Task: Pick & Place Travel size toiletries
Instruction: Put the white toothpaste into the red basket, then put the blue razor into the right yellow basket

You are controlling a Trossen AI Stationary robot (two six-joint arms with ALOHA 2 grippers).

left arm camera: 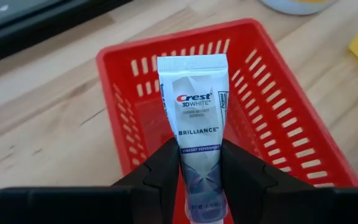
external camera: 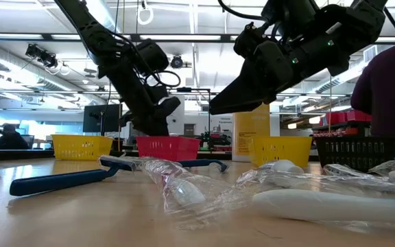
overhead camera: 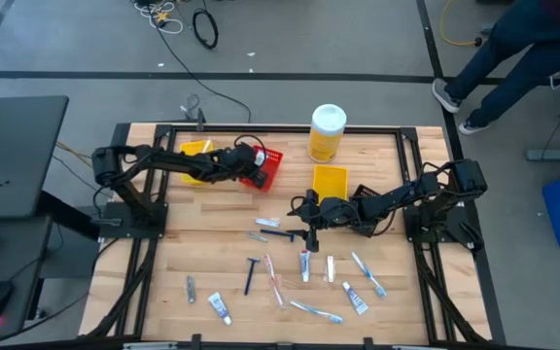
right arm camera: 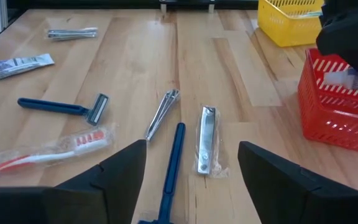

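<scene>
Left pincer (left arm camera: 201, 163) clamped on a white Crest toothpaste tube (left arm camera: 196, 115), held directly above the red basket (left arm camera: 278, 106) at the far left-centre of the wooden surface (overhead camera: 212, 253). Tube pinched at its lower end between both dark fingers, crimped end pointing out over the basket's floor. Right pincer (right arm camera: 191, 163) spread wide and empty, poised low over the middle of the surface near a nail clipper in clear wrap (right arm camera: 207, 139), a bare metal nail clipper (right arm camera: 162, 113) just beside it, and a blue razor (right arm camera: 171, 168) lying between the fingers. Farther left, a second blue razor (right arm camera: 64, 108) and a red-bristled toothbrush in plastic wrap (right arm camera: 48, 151). Along the near side of the surface, scattered well apart: more toothpaste tubes (overhead camera: 220, 308), wrapped toothbrushes (overhead camera: 316, 311) and another clipper (overhead camera: 191, 288). At the far side, a yellow basket (overhead camera: 194, 149) partly hidden behind the left arm, a second yellow basket (overhead camera: 330, 179), a black basket (overhead camera: 366, 193) beside the right arm, and a yellow bottle with a white cap (overhead camera: 327, 132).
</scene>
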